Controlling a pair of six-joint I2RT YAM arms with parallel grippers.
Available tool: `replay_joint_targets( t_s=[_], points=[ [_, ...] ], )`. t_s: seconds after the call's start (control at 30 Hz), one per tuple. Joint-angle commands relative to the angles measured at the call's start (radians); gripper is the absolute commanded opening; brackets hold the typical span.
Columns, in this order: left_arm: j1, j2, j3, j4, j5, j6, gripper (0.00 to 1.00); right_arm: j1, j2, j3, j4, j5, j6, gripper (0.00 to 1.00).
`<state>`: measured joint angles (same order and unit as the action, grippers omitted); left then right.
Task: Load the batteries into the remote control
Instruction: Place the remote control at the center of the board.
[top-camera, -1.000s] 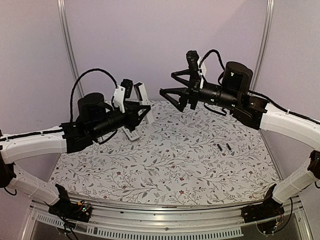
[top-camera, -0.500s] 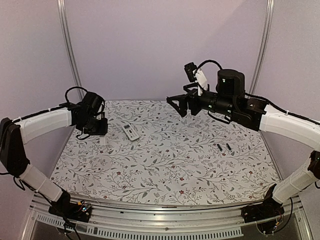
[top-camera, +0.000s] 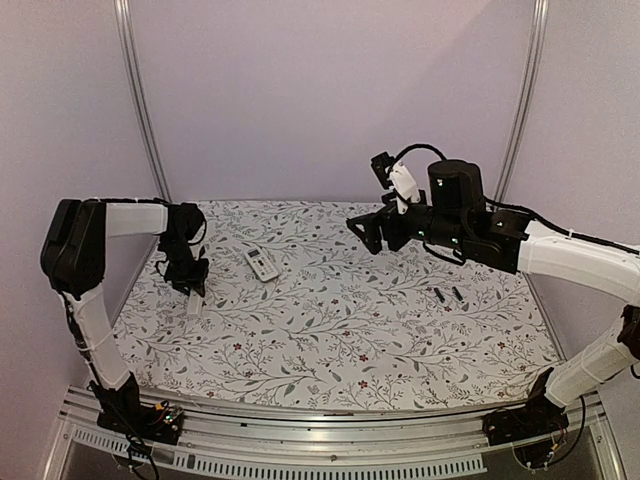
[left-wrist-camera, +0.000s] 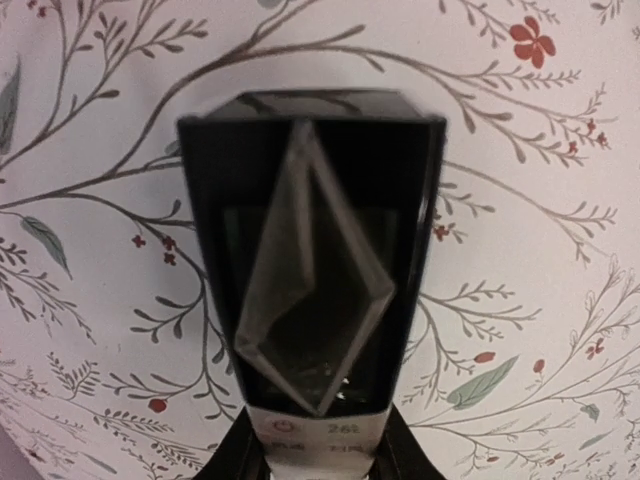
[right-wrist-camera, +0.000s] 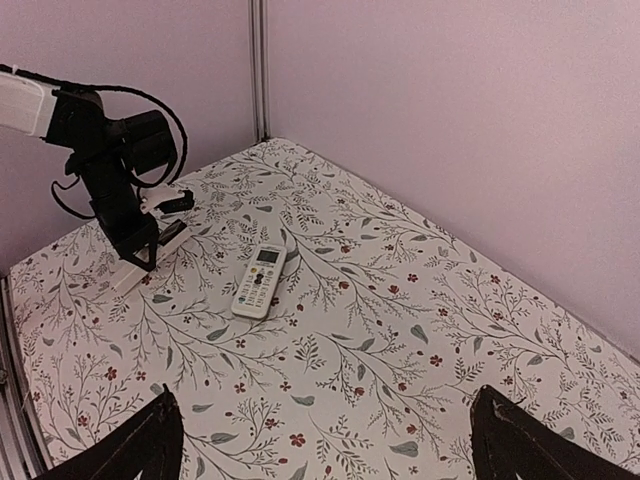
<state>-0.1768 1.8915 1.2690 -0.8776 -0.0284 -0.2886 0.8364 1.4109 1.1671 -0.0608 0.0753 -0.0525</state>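
A white remote control (top-camera: 262, 264) (right-wrist-camera: 260, 281) lies face up on the flowered table, left of centre. Two small black batteries (top-camera: 447, 294) lie side by side on the cloth at the right. My left gripper (top-camera: 192, 283) (left-wrist-camera: 318, 455) (right-wrist-camera: 137, 250) is low at the table's left side, pointing down and shut on a white slab with a glossy black end (left-wrist-camera: 312, 290) (top-camera: 195, 303). A red power sign is printed on the slab, and its far end meets the cloth. My right gripper (top-camera: 372, 232) (right-wrist-camera: 330, 440) hangs high over the back middle, open and empty.
The purple back wall and two metal posts (top-camera: 140, 100) close off the far side. The table's left edge (top-camera: 125, 300) runs close to the left gripper. A metal rail (top-camera: 320, 430) with both arm bases lines the near edge.
The left arm has swung from high near the middle down to the left side, bringing the held slab onto the cloth. The right gripper has sunk a little and stayed open.
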Motion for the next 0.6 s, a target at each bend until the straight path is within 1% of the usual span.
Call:
replay_joint_targets(
  t_s=[0.0, 0.1, 0.23, 0.33, 0.43, 0.5, 0.57],
  points=[
    [0.039, 0.080, 0.031, -0.068, 0.057, 0.045, 0.23, -0.009, -0.029, -0.015, -0.030, 0.052, -0.016, 0.99],
    [0.043, 0.105, 0.036, -0.065, 0.070, 0.045, 0.37, -0.011, -0.022, -0.016, -0.033, 0.054, -0.015, 0.99],
    [0.044, 0.095, 0.046, -0.058, 0.079, 0.049, 0.47, -0.011, -0.012, -0.009, -0.032, 0.046, -0.014, 0.99],
    [0.043, 0.039, 0.066, -0.035, 0.044, 0.034, 0.51, -0.011, -0.008, -0.007, -0.032, 0.050, -0.016, 0.99],
    [0.040, -0.052, 0.096, 0.019, 0.009, -0.010, 0.52, -0.013, -0.005, -0.002, -0.032, 0.048, -0.021, 0.99],
    [0.023, -0.134, 0.094, 0.099, -0.034, -0.055, 0.52, -0.019, -0.006, 0.000, -0.033, 0.050, -0.021, 0.99],
    [-0.014, -0.227, 0.062, 0.214, -0.069, -0.103, 0.55, -0.041, -0.008, -0.006, -0.030, 0.048, -0.004, 0.99]
  ],
)
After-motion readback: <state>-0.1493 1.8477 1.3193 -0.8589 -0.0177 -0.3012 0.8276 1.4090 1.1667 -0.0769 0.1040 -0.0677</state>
